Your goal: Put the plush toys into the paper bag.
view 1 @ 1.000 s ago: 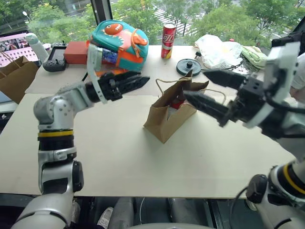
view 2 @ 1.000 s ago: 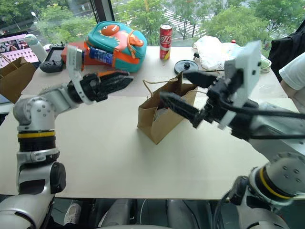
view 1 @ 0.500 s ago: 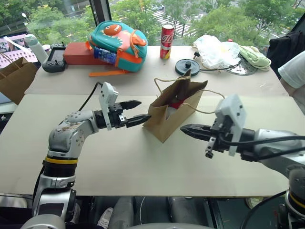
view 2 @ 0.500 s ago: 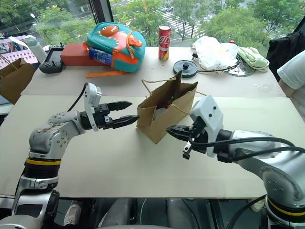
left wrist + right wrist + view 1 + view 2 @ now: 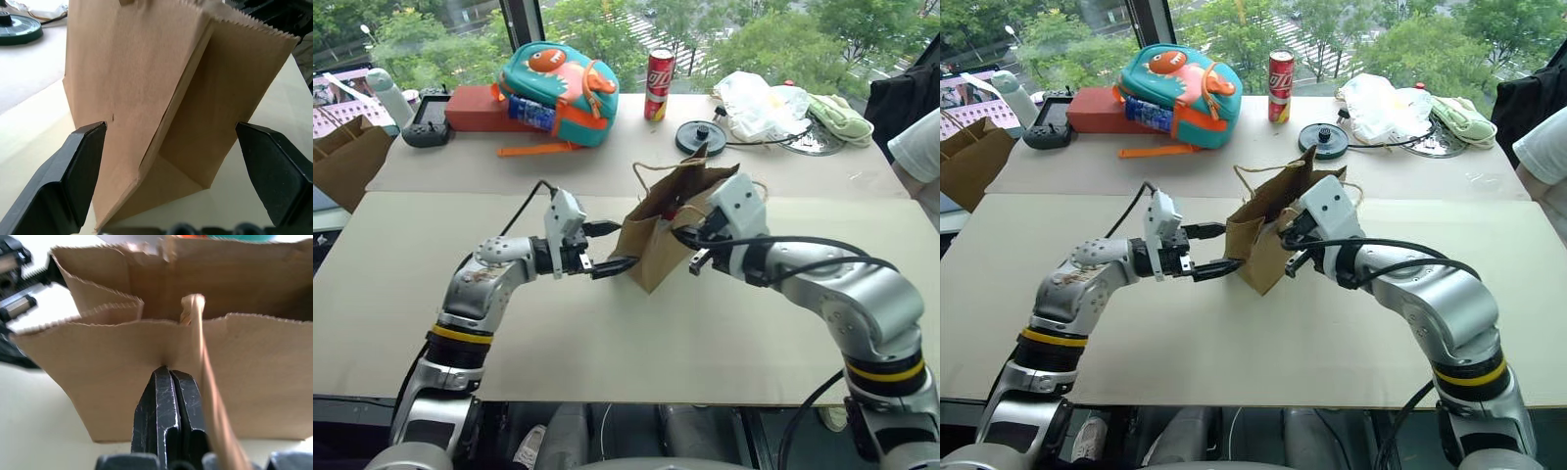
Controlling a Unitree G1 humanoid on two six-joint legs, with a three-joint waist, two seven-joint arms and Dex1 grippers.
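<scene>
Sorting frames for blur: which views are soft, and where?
Right wrist view: paper bag rim soft, top edge smeared; shut right end effector sharp. Left wrist view: bag crisp, green disc behind blurred. Head views: sharp throughout.

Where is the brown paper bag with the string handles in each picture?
Left eye view: paper bag stands mid-table, between the two grippers.
Right eye view: same bag, centre.
Left wrist view: bag close up, between the open black fingers.
Right wrist view: its open top just beyond the shut fingers.
Shared landmark: the bag's zigzag-cut top edge.
</scene>
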